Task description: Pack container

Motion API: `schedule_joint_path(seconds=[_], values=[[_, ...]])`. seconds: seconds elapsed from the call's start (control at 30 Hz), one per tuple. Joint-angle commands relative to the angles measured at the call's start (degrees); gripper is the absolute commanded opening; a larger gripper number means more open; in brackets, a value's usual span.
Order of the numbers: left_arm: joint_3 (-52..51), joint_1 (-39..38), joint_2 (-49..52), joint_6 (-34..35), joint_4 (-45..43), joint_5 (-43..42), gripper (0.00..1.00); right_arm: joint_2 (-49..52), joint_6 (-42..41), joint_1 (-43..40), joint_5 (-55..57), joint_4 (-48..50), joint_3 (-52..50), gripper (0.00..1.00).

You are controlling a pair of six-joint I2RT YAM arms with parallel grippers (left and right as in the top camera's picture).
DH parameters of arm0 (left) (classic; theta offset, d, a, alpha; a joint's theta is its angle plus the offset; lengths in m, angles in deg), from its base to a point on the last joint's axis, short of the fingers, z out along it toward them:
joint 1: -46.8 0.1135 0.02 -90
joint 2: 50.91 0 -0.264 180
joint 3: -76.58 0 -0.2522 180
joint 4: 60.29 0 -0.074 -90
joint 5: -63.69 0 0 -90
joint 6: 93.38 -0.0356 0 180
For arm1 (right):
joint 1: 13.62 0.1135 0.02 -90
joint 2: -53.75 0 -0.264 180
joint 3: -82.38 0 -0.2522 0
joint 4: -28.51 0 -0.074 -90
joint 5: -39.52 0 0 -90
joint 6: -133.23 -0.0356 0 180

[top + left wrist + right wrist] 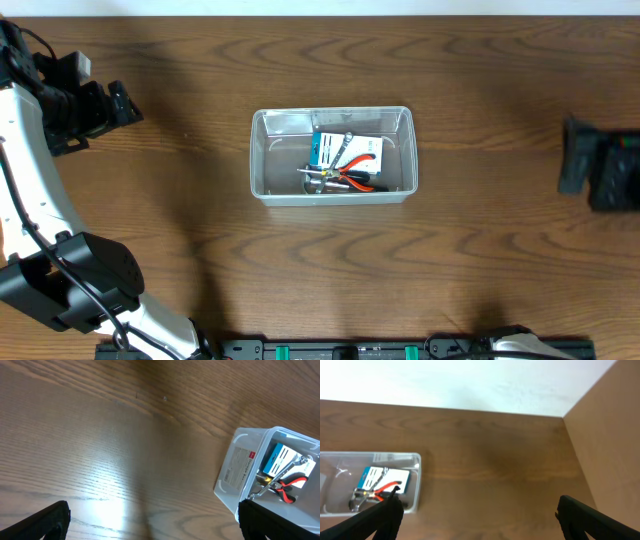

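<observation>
Nearest lens, left fingers (47, 522) spread wide, gripping nothing; right fingers (380, 517) likewise spread and empty. Two arms, one at each end of table (480, 80), both hovering above it. One container (262, 150) at table centre, between the two sets of fingers, well apart from each. Inside: one blue-and-white box (322, 148), one red-handled pliers (360, 181), one silver wrench (292, 466).

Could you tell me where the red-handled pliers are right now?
In the overhead view, the pliers lie inside the container at mid-table, partly atop the blue-and-white box.
</observation>
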Motion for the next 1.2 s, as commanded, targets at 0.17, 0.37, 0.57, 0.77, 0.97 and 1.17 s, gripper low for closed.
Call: schedule_joint_path(seconds=[0.17,0.37,0.57,0.77,0.97,1.17], values=[[-0.1,0.0,0.6,-0.3,0.0,0.5,0.98,-10.1,-5.7,-0.3,3.2,3.2,-24.8,0.99],[-0.1,0.0,0.6,-0.3,0.0,0.5,0.98,-16.8,-9.7,-0.3,3.0,15.8,-45.1,0.99],[-0.1,0.0,0.6,-0.3,0.0,0.5,0.98,-24.5,-10.1,-0.2,-6.4,34.7,-66.8,0.99],[-0.1,0.0,0.6,-0.3,0.0,0.5,0.98,-27.4,-10.1,-0.2,-9.9,43.9,-73.7,0.99],[-0.1,0.0,0.6,-0.3,0.0,0.5,0.98,-27.0,-10.1,-0.2,-10.2,42.3,-73.9,0.99],[-0.1,0.0,0.6,-0.3,0.0,0.5,0.98,-27.0,-10.2,-0.2,-10.7,41.2,-73.9,0.99]])
